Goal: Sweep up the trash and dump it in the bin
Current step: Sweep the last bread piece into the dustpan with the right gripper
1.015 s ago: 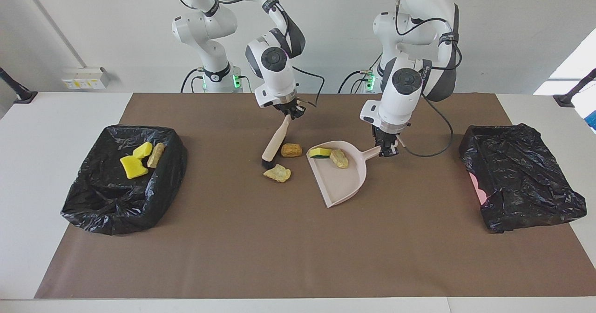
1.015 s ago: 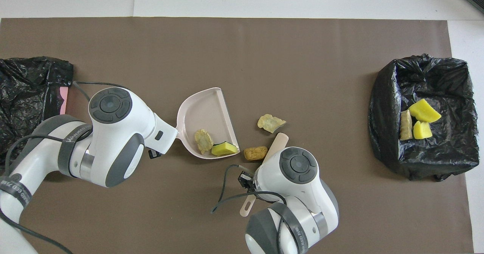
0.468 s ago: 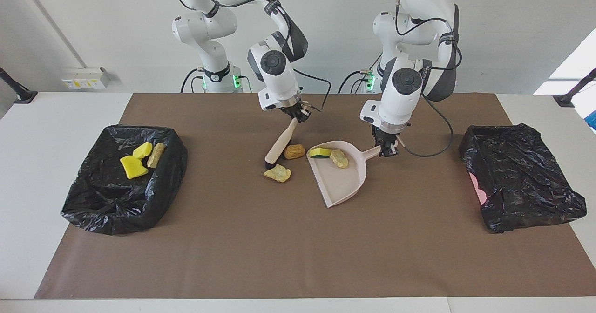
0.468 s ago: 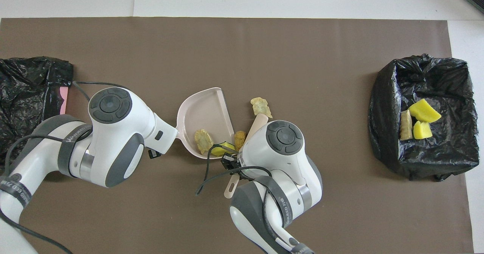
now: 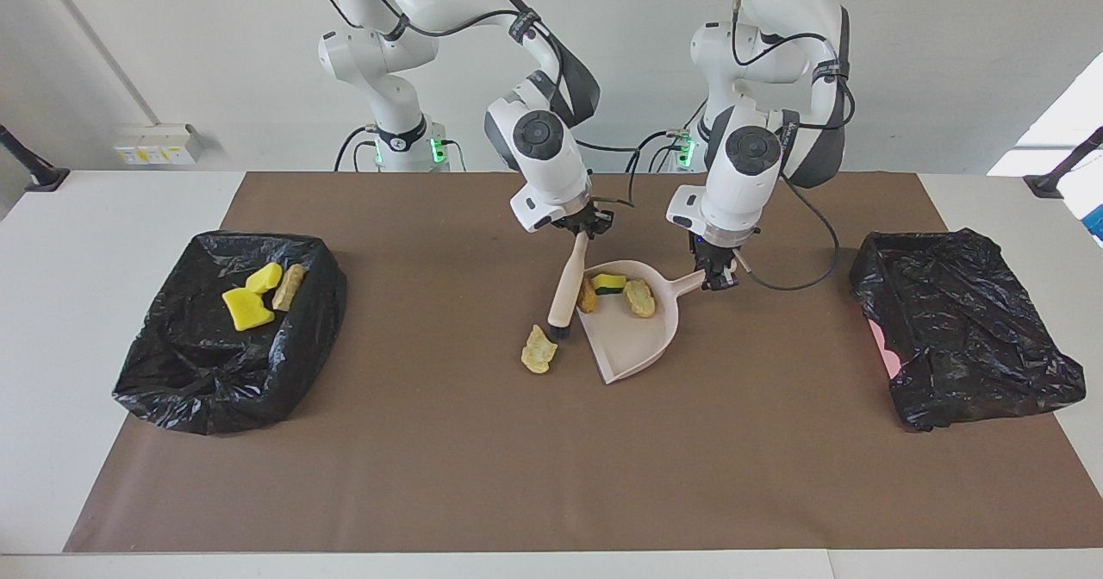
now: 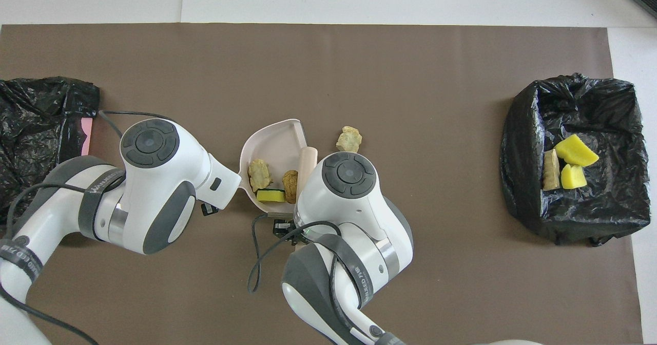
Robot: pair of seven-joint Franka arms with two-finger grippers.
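My left gripper (image 5: 715,281) is shut on the handle of the pale pink dustpan (image 5: 638,342), which lies flat on the mat mid-table. My right gripper (image 5: 584,227) is shut on a brush (image 5: 566,290) with a beige handle, its dark bristles down at the pan's open edge. In the pan lie a brown lump (image 5: 588,295), a yellow-green sponge (image 5: 608,283) and a tan lump (image 5: 639,297). One tan lump (image 5: 539,349) lies on the mat just outside the pan's mouth; it also shows in the overhead view (image 6: 349,139). The right wrist hides the right gripper in the overhead view.
A black-lined bin (image 5: 198,372) at the right arm's end holds two yellow sponge pieces (image 5: 248,308) and a tan lump (image 5: 289,286). A crumpled black bag (image 5: 965,338) over something pink lies at the left arm's end. A brown mat (image 5: 517,458) covers the table.
My right gripper has swept the brush toward the dustpan. The brown lump has gone into the pan, the pan's two other pieces slid deeper, and the loose tan lump slid farther from the robots.
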